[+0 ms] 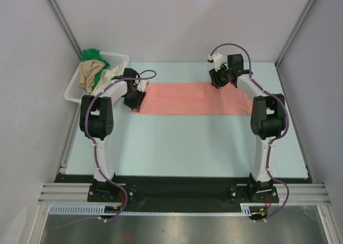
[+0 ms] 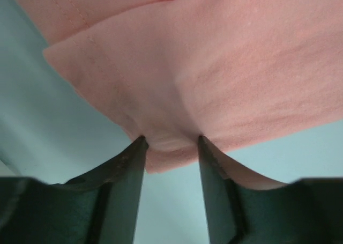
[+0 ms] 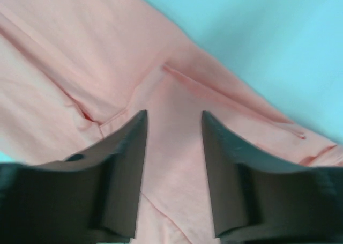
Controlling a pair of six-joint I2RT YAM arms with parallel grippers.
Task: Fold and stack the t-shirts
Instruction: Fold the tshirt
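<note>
Salmon-pink t-shirt [image 1: 193, 98]: flat strip right of basket [image 1: 75, 86]. Left gripper [image 2: 170, 142]: open at its basket-side edge. Right gripper [image 3: 174, 120]: parted, above far end. Advice: grip both ends evenly before folding.

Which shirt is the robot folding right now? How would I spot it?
Look at the pale blue table. Stretched flat between the left gripper and the right gripper lies the salmon-pink t-shirt. The other shirts sit crumpled in the white basket.
</note>
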